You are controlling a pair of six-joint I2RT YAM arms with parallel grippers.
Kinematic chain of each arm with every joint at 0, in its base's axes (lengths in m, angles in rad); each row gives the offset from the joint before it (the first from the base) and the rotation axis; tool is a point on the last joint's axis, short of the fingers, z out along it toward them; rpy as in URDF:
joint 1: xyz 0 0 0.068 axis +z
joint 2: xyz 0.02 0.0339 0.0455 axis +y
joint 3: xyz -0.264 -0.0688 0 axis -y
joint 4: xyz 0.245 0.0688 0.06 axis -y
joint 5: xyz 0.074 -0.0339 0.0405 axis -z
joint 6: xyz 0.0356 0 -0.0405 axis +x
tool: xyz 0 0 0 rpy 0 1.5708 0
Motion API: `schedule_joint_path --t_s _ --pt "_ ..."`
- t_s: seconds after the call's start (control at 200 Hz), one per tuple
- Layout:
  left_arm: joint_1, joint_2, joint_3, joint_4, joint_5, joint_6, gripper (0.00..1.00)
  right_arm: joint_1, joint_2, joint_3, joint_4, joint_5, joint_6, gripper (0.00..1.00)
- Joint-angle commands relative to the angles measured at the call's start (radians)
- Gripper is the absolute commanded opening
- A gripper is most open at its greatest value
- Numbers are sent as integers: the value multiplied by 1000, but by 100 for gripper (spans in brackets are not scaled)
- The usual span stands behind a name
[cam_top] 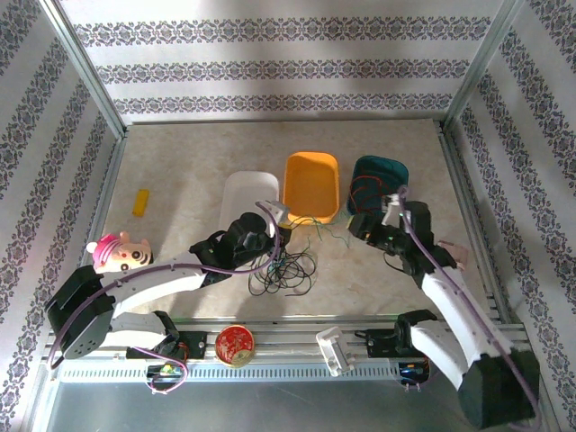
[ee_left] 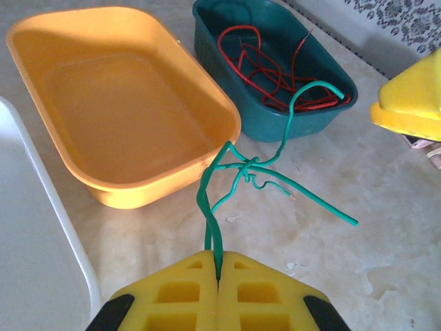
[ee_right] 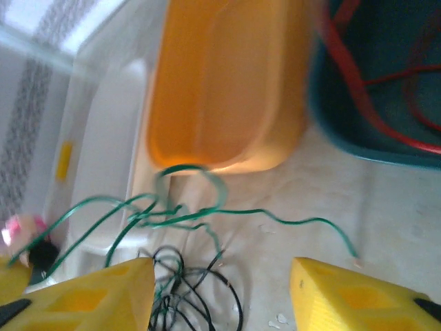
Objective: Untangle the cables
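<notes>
My left gripper (ee_left: 219, 270) is shut on a green cable (ee_left: 238, 172), which rises from the jaws into a knot of loops just in front of the orange bin (ee_left: 117, 103). Red cables (ee_left: 265, 69) lie coiled in the teal bin (ee_left: 272, 121). My right gripper (ee_right: 220, 289) stands open above the table, nothing between its yellow fingers (ee_right: 89, 296). Under it the green cable (ee_right: 227, 214) trails right and a black cable tangle (ee_right: 186, 289) lies loose. From above, the black tangle (cam_top: 283, 270) sits close by the left gripper (cam_top: 279, 220).
A white bin (cam_top: 245, 193), the orange bin (cam_top: 311, 184) and the teal bin (cam_top: 376, 175) stand in a row at mid-table. A yellow block (cam_top: 141, 202) and a toy head (cam_top: 119, 252) lie at the left. A red round tin (cam_top: 235, 345) sits on the front rail.
</notes>
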Motion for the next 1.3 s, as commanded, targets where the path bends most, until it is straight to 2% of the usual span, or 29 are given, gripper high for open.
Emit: schedule_joint_path --t_s 0.0,0.125,0.23,0.41,0.555,0.725,0.989,1.294 --pt "9 -45 38 8 17 0 0 -83 -117 -80 28 58 171 61" --pt "9 -79 61 18 48 6 0 -112 -134 -128 80 48 293 64" --pt "9 -109 85 22 76 15 0 -114 -73 -178 228 -42 415 65" --pt "9 -143 115 16 95 30 0 -110 18 -155 384 -188 513 66" --pt "9 -146 125 29 89 47 0 -60 49 -101 413 -211 565 70" --pt "9 -135 125 64 78 55 0 47 89 -97 493 -186 655 72" --pt "9 -118 144 69 94 61 0 62 114 -65 459 -187 592 73" --pt "10 -117 196 22 109 50 0 72 99 18 199 -206 243 71"
